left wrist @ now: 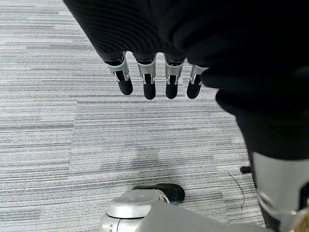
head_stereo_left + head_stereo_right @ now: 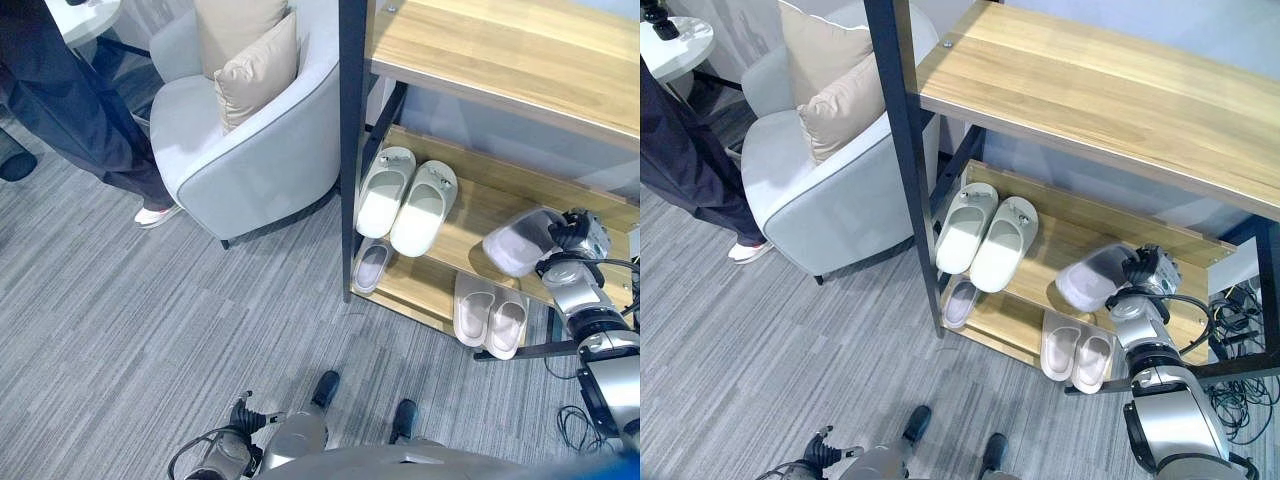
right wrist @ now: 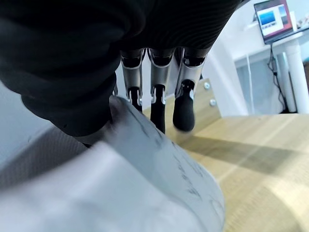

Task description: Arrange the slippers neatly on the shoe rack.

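- Now right hand (image 2: 570, 240) fingers grasping a grey slipper (image 2: 520, 242) over the middle shelf (image 2: 470, 215), toe pointing toward the white pair (image 2: 405, 195).
- Left hand (image 1: 154, 77) fingers released, hanging over the floor.

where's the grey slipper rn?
In the right hand, the grey slipper hangs over the rack's middle shelf, right of the white pair.

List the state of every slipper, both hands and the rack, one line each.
Grey slipper: held in the right hand above the middle shelf, not set down.
White slipper pair: side by side on the middle shelf.
Single grey slipper: on the bottom shelf.
Pale slipper pair: together on the bottom shelf.
Right hand: gripping the slipper.
Left hand: fingers straight, holding nothing.
Shoe rack: upright, top shelf bare.
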Robot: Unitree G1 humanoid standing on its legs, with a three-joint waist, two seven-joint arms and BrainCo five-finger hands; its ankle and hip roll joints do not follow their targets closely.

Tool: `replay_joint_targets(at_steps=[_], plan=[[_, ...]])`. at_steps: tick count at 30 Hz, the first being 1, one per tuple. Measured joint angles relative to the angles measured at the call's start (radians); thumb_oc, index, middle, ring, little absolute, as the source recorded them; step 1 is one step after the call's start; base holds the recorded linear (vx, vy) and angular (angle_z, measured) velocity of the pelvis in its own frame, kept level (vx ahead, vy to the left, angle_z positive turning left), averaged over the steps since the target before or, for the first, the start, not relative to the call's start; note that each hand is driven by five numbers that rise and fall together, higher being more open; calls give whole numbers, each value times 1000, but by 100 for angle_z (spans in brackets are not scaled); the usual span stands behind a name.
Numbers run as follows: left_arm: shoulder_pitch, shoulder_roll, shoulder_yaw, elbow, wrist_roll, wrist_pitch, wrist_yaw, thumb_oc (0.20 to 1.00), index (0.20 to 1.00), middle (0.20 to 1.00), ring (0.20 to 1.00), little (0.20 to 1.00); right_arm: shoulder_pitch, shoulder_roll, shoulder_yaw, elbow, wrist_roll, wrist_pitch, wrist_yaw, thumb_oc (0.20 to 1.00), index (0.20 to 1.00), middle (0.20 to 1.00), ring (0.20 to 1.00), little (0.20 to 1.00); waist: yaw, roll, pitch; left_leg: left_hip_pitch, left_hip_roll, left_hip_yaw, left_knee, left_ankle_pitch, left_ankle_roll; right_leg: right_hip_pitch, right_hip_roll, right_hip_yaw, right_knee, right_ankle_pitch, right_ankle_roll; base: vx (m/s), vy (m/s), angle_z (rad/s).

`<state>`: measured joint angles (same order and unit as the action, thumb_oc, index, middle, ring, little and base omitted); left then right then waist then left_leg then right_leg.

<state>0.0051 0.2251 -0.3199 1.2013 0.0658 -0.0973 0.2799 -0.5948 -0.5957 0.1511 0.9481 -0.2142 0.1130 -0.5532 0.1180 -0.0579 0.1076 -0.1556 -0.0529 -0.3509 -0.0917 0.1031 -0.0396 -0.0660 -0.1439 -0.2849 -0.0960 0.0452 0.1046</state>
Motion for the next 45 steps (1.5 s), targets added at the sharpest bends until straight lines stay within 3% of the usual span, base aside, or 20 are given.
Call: replay_joint_targets(at_steps=[3, 6, 11, 15, 19, 21, 26, 27, 28, 29, 31, 32, 33, 36, 38, 42, 45], plan=[[1, -1, 1, -2, -5, 0, -1, 1000, 1000, 1000, 1000, 1000, 12, 0, -4, -45, -21, 18, -1, 200, 200, 200, 200, 200, -6, 1, 0, -2, 0, 3, 0, 0, 0, -4, 0, 3, 0, 1, -1, -17, 9, -3], [8, 2, 9, -6, -2, 0, -1, 1000, 1000, 1000, 1000, 1000, 96, 0, -43, -218, -91, 30, -21, 200, 200, 200, 200, 200, -12, 5, -1, -1, -1, 11, 0, 0, 0, -7, -2, 13, -1, 1, -1, -6, -1, -4], [23, -14, 79, -28, 36, 2, -13, 1000, 1000, 1000, 1000, 1000, 418, -2, -121, -686, -322, 28, -38, 200, 200, 200, 200, 200, -24, 10, 1, 22, 1, 25, -1, -3, -3, 11, -2, 23, -2, 0, 0, 11, -7, -5], [46, -14, 100, -31, 44, 5, -20, 1000, 1000, 1000, 1000, 1000, 594, 62, -160, -786, -439, 10, -18, 200, 200, 200, 200, 200, -64, 7, -3, 82, 12, 70, -2, -29, 2, 51, 4, 63, -2, -5, -5, 35, -33, -33], [89, -20, 126, -29, 46, 5, -38, 1000, 1000, 1000, 1000, 1000, 709, 105, -123, -800, -440, -37, 12, 200, 200, 200, 200, 200, -112, 25, -35, 142, 25, 128, -6, -49, 18, 83, 13, 124, -2, -5, -5, 21, -47, -47], [101, -20, 137, -27, 46, 4, -41, 1000, 1000, 1000, 1000, 1000, 766, 100, -115, -824, -472, -68, 28, 200, 200, 200, 200, 200, -108, 26, -58, 160, 32, 142, -1, -53, 19, 94, 20, 137, 1, -10, -7, -29, -88, -17], [128, -33, 205, -25, 29, -1, -42, 1000, 1000, 1000, 1000, 1000, 795, -16, -67, -930, -516, -184, 70, 200, 200, 200, 200, 200, -104, 34, -63, 196, 67, 150, -1, -62, 7, 130, 56, 147, -1, -18, -15, -113, -114, -8], [126, -38, 192, -29, 24, -1, -40, 1000, 1000, 1000, 1000, 1000, 804, -13, -67, -933, -509, -195, 71, 200, 200, 200, 200, 200, -109, 46, -56, 186, 64, 141, 3, -53, 0, 131, 64, 137, 4, -19, -19, -294, -6, 158], [56, -21, 95, -57, 35, -6, -34, 1000, 1000, 1000, 1000, 1000, 914, -24, -109, -1038, -463, -231, 90, 200, 200, 200, 200, 200, -155, 64, -1, 88, 75, 155, 49, -32, -23, 121, 62, 18, 14, -31, -55, -232, 52, 160], [42, -28, 90, -62, 42, -12, -34, 1000, 1000, 1000, 1000, 1000, 920, -32, -103, -1042, -464, -250, 98, 200, 200, 200, 200, 200, -152, 73, 10, 62, 99, 245, 71, -52, -17, 88, 62, 16, 37, -32, -71, -235, 60, 157], [20, -28, 91, -34, 43, -12, -34, 1000, 1000, 1000, 1000, 1000, 906, -34, -104, -1038, -455, -261, 116, 200, 200, 200, 200, 200, -172, 79, 32, 2, 123, 405, 218, -116, 32, -10, 26, 28, 173, -89, -84, -138, 31, -10], [19, -32, 97, -32, 41, -13, -33, 1000, 1000, 1000, 1000, 1000, 903, -35, -104, -1038, -445, -262, 119, 200, 200, 200, 200, 200, -184, 87, 35, 5, 124, 421, 268, -140, 32, -52, 17, 41, 255, -122, -76, -141, 16, -15], [1, -34, 124, -41, 30, -18, -31, 1000, 1000, 1000, 1000, 1000, 904, -8, -91, -1028, -399, -261, 127, 200, 200, 200, 200, 200, -214, 67, 64, -5, 115, 427, 298, -169, 17, -125, -7, 57, 393, -171, -67, -148, 31, -22], [-64, -18, 167, -119, -46, -46, -11, 1000, 1000, 1000, 1000, 1000, 899, -1, -17, -1054, -352, -271, 163, 200, 200, 200, 200, 200, -215, 7, 156, -152, 120, 436, 554, -280, 24, -267, -33, 110, 616, -252, -75, -69, 40, -21], [-89, -21, 210, -112, -118, -74, -11, 1000, 1000, 1000, 1000, 1000, 897, -24, 19, -1118, -347, -283, 181, 200, 200, 200, 200, 200, -211, 3, 176, -250, 149, 431, 703, -352, 31, -347, -29, 120, 725, -294, -81, -37, 17, -13], [-88, 15, 243, -131, -211, -92, 16, 1000, 1000, 1000, 1000, 1000, 825, -76, 99, -1165, -332, -328, 193, 200, 200, 200, 200, 200, -190, 14, 196, -405, 159, 384, 961, -470, 19, -488, -35, 132, 961, -403, -102, -26, 0, 1], [-105, 36, 241, -135, -252, -101, 50, 1000, 1000, 1000, 1000, 1000, 718, -92, 157, -1111, -331, -332, 197, 200, 200, 200, 200, 200, -170, 0, 214, -557, 163, 352, 1132, -522, 18, -631, -34, 135, 1137, -469, -125, -130, -16, 12]])
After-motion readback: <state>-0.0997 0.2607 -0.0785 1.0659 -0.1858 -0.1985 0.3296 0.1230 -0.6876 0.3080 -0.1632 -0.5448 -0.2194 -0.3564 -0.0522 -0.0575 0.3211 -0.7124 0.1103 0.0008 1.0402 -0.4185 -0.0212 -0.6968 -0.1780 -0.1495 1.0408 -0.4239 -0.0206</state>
